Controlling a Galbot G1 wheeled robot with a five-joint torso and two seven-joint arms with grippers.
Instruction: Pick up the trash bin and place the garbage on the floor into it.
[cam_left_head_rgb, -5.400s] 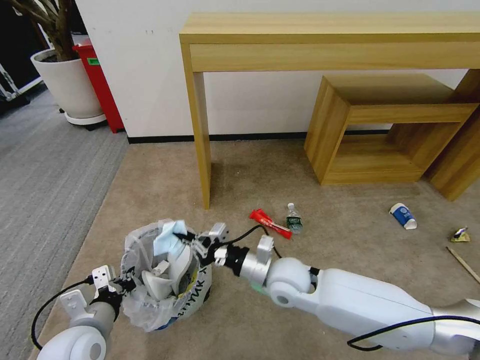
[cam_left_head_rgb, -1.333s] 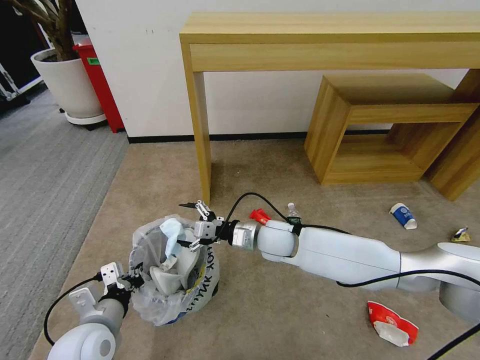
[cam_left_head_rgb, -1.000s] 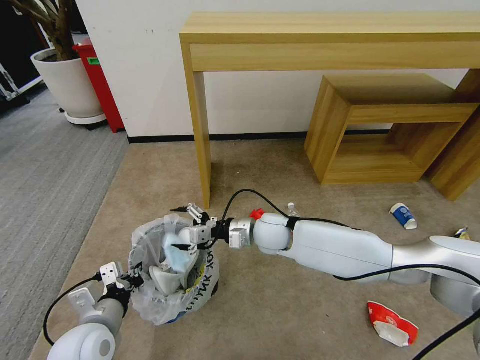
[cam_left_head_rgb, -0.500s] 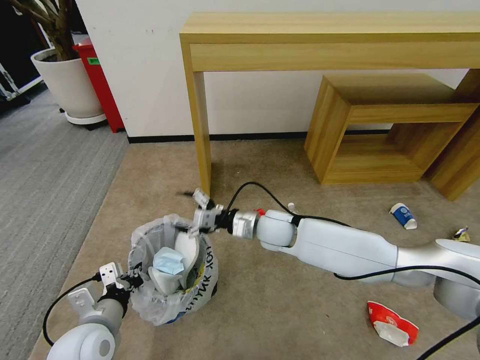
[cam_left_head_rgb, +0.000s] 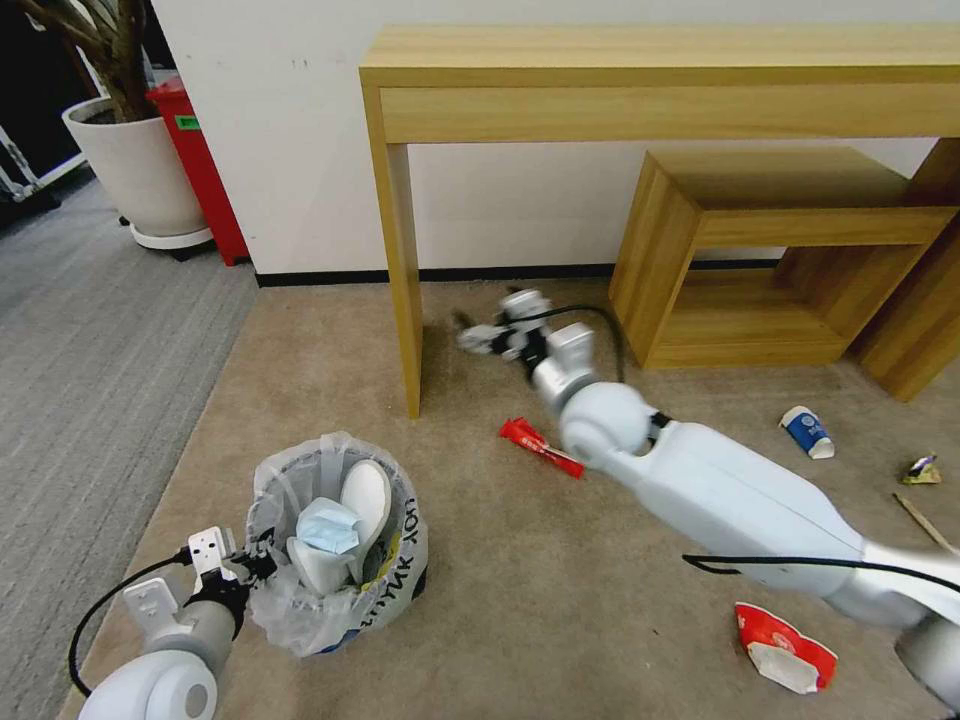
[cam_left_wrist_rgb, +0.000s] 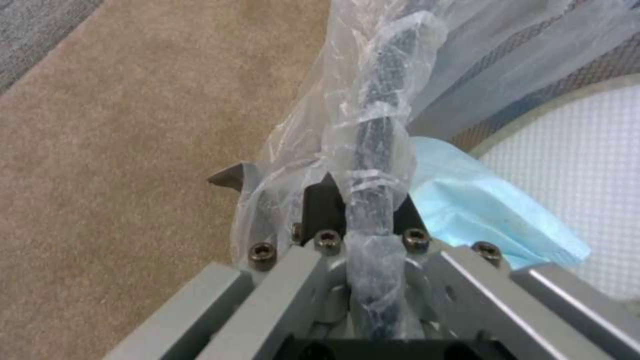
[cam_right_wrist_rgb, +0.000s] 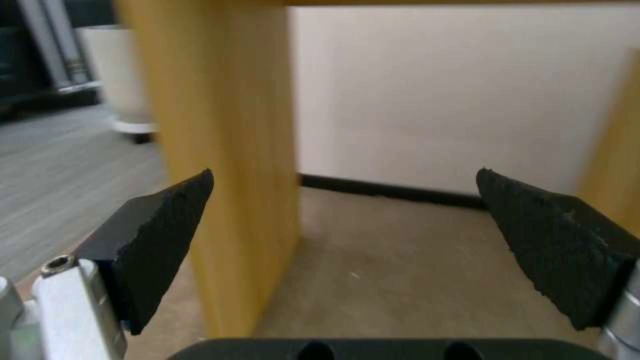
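left gripper (cam_left_head_rgb: 243, 572) clamps rim of small round black bag-lined trash bin (cam_left_head_rgb: 335, 545).
right gripper (cam_left_head_rgb: 478, 338) spread wide, empty, near light wooden table leg (cam_left_head_rgb: 400, 280) above beige carpet floor (cam_left_head_rgb: 520, 600).

White wall (cam_left_head_rgb: 300, 150), wooden console table (cam_left_head_rgb: 660, 60) (stool beneath), beige carpet (cam_left_head_rgb: 520, 600)

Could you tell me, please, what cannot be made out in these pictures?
- Small bottle: head view, hidden behind the right arm.
- Right gripper: head view, blurred; right wrist view shows it open.
- Trash bin bottom: head view, covered by slippers and blue mask.
- Bag lettering: crinkled, unreadable.
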